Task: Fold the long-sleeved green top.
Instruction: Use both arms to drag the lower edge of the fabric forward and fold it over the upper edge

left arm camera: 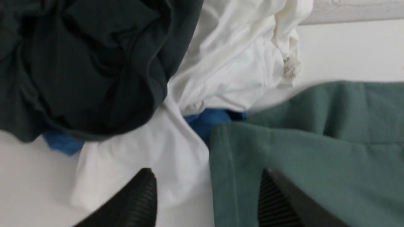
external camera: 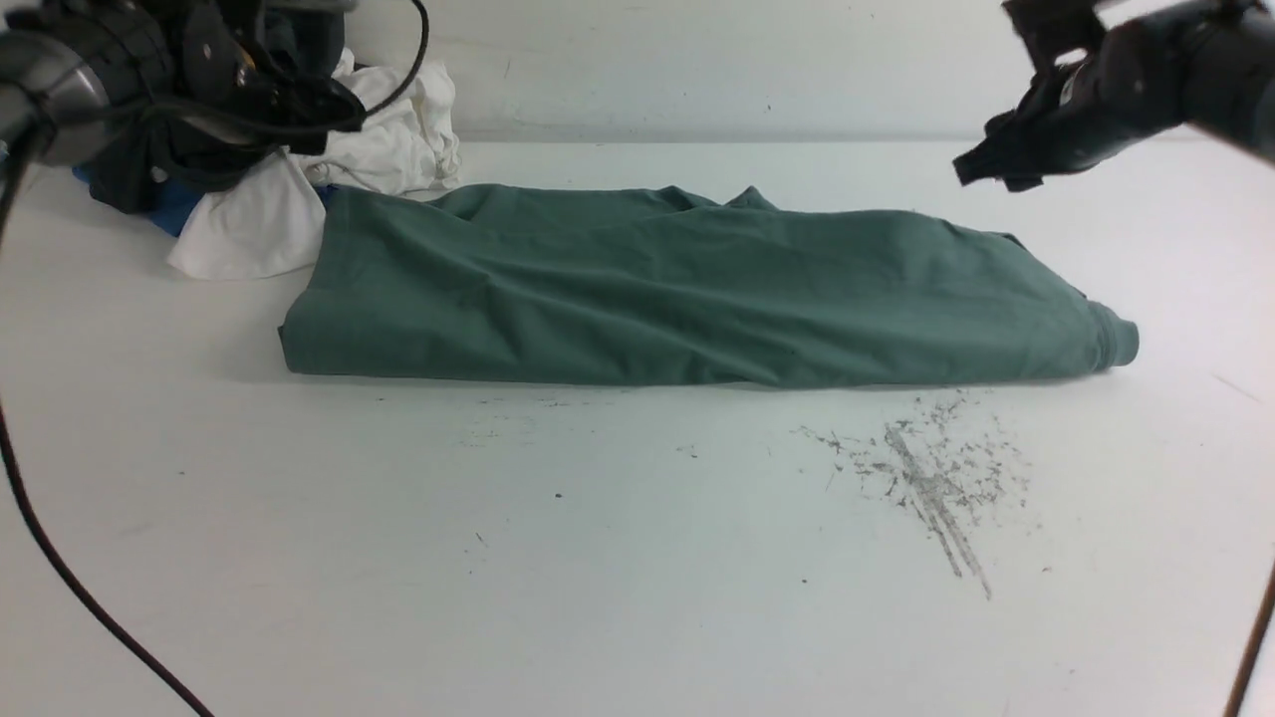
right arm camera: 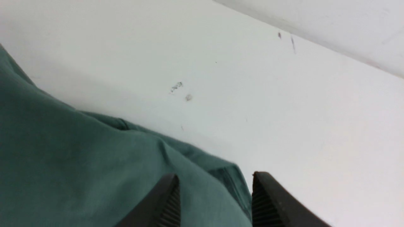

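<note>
The left arm (external camera: 100, 80), dark and bulky with black cables, sits high at the far left. Its wrist view shows the left fingers (left arm camera: 135, 201), black with ribbed inner pads, spread apart and holding nothing. One is over white cloth and the other over green.

Beneath that arm lies a crumpled heap. It holds a blackish dark-green garment (left arm camera: 88, 63) in deep soft folds, a bright blue garment (left arm camera: 211, 119) peeking out underneath, and a thin, rumpled white garment (external camera: 379, 139) with a small sewn-in tag.

Just beside the heap, touching the white cloth, the green long-sleeved top (external camera: 697, 289) lies in the middle of the matte white surface (external camera: 598, 597). It is a muted sage knit, folded into a long low band with shallow wrinkles. Its long axis runs left to right across the surface. The left end is broad and squared, with a stitched edge. The near edge is a rounded fold. The right end narrows and points right, finishing in a small banded edge (external camera: 1116, 344).

In front of that end, grey scuff marks (external camera: 926, 478) streak the surface.

The right arm (external camera: 1096, 100) is raised above the top's right end, clear of the cloth. The right fingers (right arm camera: 271, 201), ribbed too, stand parted and empty, one over the green corner and one over bare surface.
</note>
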Controlling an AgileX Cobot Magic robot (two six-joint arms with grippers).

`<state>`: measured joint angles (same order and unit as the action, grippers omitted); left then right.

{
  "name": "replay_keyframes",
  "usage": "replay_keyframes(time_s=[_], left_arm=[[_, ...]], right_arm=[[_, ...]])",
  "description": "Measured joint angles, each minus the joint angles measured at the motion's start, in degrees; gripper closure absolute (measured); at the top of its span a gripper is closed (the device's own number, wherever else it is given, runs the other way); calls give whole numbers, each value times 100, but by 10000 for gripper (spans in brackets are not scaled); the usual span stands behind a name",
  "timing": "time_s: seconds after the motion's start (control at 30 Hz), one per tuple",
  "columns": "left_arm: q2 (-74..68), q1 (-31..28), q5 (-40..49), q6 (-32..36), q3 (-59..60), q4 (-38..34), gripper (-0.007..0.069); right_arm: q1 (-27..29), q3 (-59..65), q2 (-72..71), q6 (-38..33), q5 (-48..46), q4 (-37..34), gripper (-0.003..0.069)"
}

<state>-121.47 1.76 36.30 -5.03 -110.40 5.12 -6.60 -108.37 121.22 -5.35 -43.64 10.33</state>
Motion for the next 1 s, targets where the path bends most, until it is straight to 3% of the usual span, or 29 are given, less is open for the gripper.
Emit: replay_keyframes(time_s=[0.07,0.1,0.13,0.2,0.3,0.43,0.67,0.87,1.0], left_arm=[[33,82,720,146,-13,-135,365],[24,92,720,146,-13,-135,365],[-147,202,1155,347,-13,-310,475],[-517,313,1367,599,-13,-457,564],[-1063,468,1513,873,15,-549,620],[-1189,523,1690,950,-31,-474,632],[-1090,540,2645,1153,-47,-456,632],[-880,591,3294,1290,-6,-454,632],[-696,575,3309,1642,0,-606,631]], right_arm=[[0,-7,-58,-130,-580,-495,441],[0,-7,-41,-174,-640,-622,459],[0,34,128,-404,-1069,-1162,534],[0,79,511,-709,-1288,-1807,618],[0,121,1074,-1106,-1481,-2349,662],[13,75,1139,-1166,-1525,-2214,671],[291,38,1139,-181,-1808,-688,671],[685,156,1023,-48,-2383,-417,672],[731,463,703,-216,-2623,-643,673]])
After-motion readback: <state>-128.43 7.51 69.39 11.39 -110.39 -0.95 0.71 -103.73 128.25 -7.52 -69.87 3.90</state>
